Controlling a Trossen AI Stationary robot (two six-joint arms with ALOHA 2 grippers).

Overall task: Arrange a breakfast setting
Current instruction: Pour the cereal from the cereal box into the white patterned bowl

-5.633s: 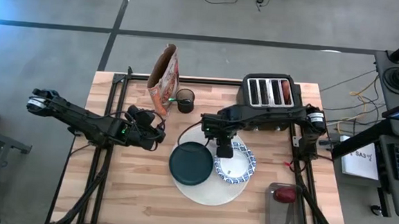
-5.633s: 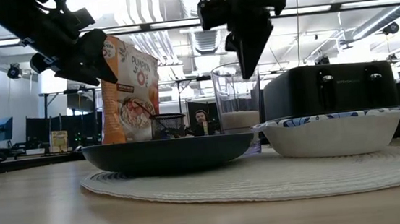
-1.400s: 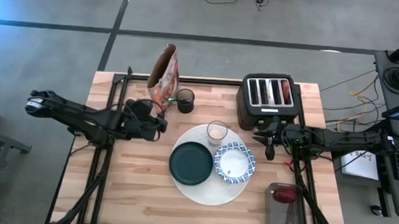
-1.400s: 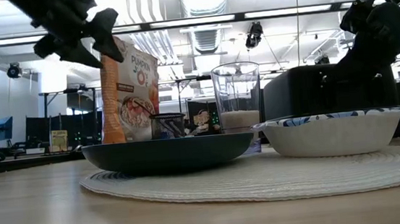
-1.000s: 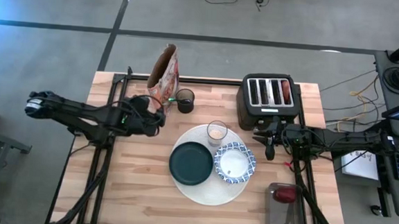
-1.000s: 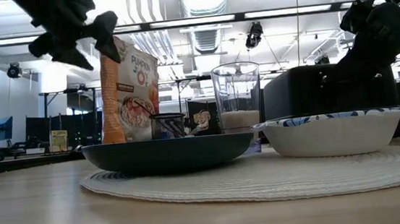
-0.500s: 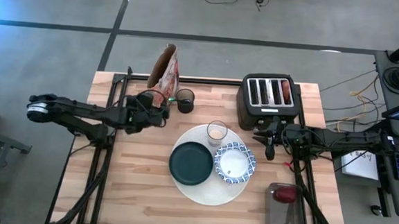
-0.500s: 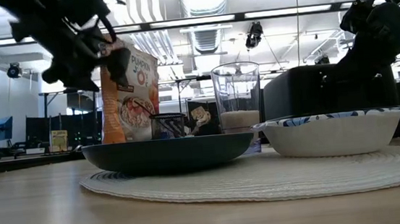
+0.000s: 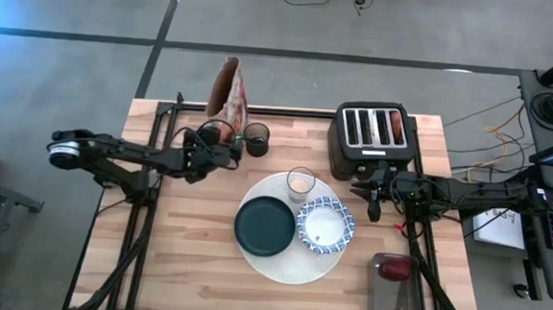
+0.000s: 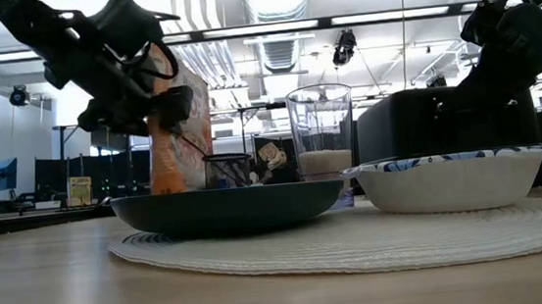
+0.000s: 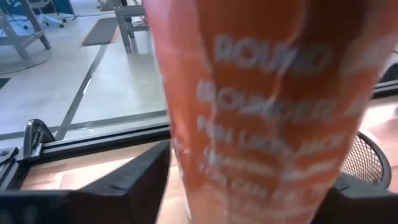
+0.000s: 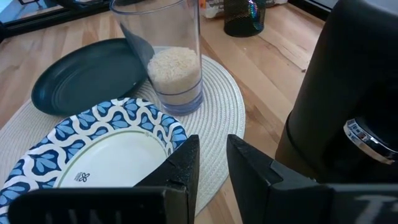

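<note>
- The step in hand seemed to be fetching the orange bag [image 9: 228, 92] at the upper left of the table; the left gripper [image 9: 227, 150] was around its middle, the bag between its wide fingers, not clearly clamped.
- The next move probably called for a gentle squeeze, since the soft, glossy bag could crumple.
- The right gripper [image 12: 211, 163], fingers narrow and holding nothing, waited beside the boxy black toaster [image 9: 373, 132].
- In the centre, the round woven mat [image 9: 289, 267] carried a smooth dark green plate [image 9: 264, 225], a patterned bowl [image 9: 325, 226] and a clear glass [image 9: 300, 183] holding white grains.
</note>
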